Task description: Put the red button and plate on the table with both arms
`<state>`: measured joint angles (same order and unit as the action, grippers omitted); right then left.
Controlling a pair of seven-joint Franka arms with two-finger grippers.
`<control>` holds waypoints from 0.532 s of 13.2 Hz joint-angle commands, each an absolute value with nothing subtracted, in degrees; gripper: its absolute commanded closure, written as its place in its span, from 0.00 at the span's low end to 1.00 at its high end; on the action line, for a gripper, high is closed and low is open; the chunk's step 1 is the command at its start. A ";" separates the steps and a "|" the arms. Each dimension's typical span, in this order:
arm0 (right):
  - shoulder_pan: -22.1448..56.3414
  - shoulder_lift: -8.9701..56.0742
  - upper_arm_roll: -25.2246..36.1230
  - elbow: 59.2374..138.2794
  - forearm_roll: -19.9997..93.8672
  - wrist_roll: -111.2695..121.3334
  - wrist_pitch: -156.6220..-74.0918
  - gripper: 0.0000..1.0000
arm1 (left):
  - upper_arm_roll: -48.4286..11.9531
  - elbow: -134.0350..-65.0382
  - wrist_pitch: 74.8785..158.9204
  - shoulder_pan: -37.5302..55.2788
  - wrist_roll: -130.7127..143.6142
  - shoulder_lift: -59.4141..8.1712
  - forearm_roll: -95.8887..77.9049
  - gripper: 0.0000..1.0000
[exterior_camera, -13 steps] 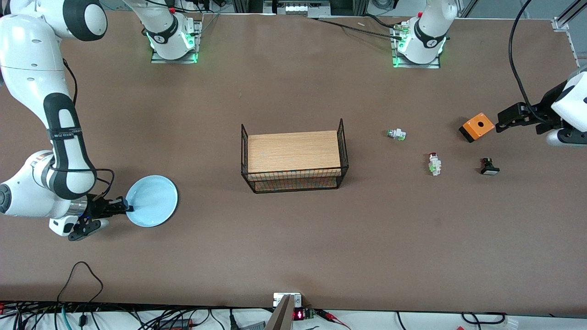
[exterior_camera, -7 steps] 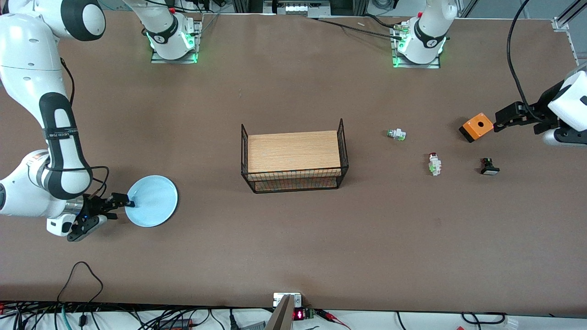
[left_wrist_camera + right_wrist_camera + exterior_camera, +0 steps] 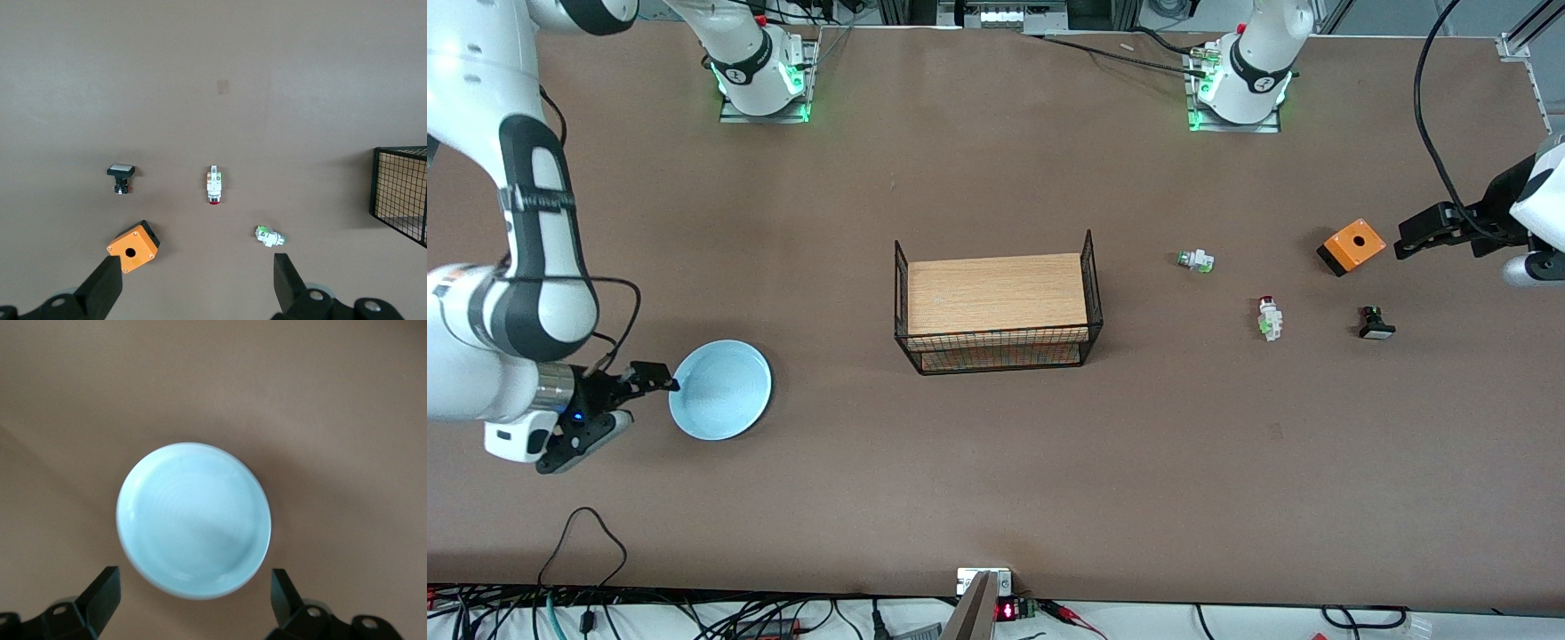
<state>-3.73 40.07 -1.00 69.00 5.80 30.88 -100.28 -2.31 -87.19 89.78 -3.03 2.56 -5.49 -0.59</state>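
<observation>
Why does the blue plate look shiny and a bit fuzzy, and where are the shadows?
Right wrist view: the plate looks soft and slightly out of focus, with pale glare across its middle and a dark shadow on the table beside its rim. Front view: it looks sharper, and the wire rack casts only a faint shadow.

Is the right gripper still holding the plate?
No. The right gripper is open, and the plate lies flat on the table, clear of both fingers.
</observation>
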 commanded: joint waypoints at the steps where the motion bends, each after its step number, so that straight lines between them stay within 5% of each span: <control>1: -1.76 37.36 -1.05 61.55 0.45 18.66 -85.40 0.00 | -2.37 -87.28 89.64 -3.25 -0.86 -4.48 -1.93 0.00; 7: -0.26 25.50 -1.32 60.64 -5.18 13.99 -70.42 0.00 | -2.46 -87.28 89.91 -3.16 -1.58 -4.48 -1.14 0.00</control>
<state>-1.06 28.59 -1.02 59.79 -3.32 16.74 -73.30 -2.36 -87.09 89.98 -3.00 -0.38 -5.45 -0.60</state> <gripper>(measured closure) 0.000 0.000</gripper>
